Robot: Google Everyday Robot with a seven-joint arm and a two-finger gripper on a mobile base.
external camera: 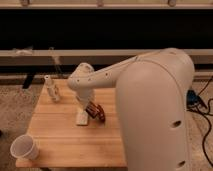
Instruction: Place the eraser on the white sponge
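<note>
My gripper (90,107) hangs from the white arm that reaches in from the right, low over the middle of the wooden table (60,135). It is shut on the eraser (93,108), a small dark block with a reddish mark. The eraser is just right of, and slightly above, the white sponge (81,119). The sponge is a flat off-white pad lying on the table, its upper part hidden by the gripper. The eraser's underside is hidden, so I cannot tell whether it touches the sponge.
A slim red-brown object (101,115) lies right beside the eraser. A small white bottle (51,88) stands at the table's back left. A white cup (24,147) stands at the front left corner. The robot's large white body (160,110) fills the right side.
</note>
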